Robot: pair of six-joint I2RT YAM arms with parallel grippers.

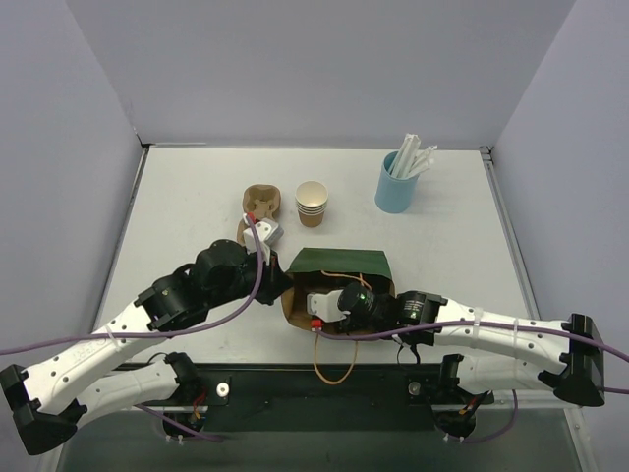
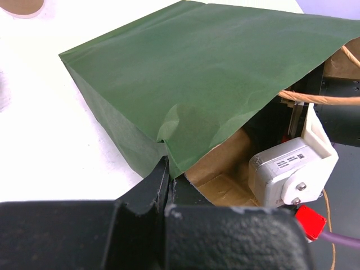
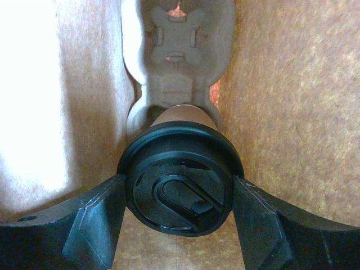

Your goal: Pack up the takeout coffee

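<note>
Pale lilac walls close round a white table (image 1: 187, 206). On it, hidden from the overhead view, the takeout coffee (image 3: 179, 169) is inside a green paper bag (image 1: 339, 263) that rests on its side with the mouth toward the arms. From the right wrist, the cup's black lid (image 3: 169, 194) faces the camera. Its brown body runs away behind the lid toward a pale moulded pulp piece (image 3: 177, 62) deeper in the bag; whether cup and pulp touch I cannot tell. The right gripper (image 3: 179, 197) has the cup: its jaws are parted just the lid's width, with one black finger (image 3: 93, 225) pressed to each side of the rim. Brown paper walls stand close on both sides.

From above, that arm's wrist reaches into the bag's mouth. The left gripper (image 2: 167, 188) sits at the mouth's left corner, its jaws drawn to a thin slit with the green lip of the bag caught between them. The bag's upper side stands lifted and the brown inside shows. A twine handle (image 1: 334, 369) loops out over the near edge. Beyond the bag and apart from it stand a moulded brown cup carrier (image 1: 261, 204), a stack of tan cups (image 1: 312, 204) beside it, and farther right a blue holder (image 1: 396, 187) of white sticks (image 1: 418, 157).
</note>
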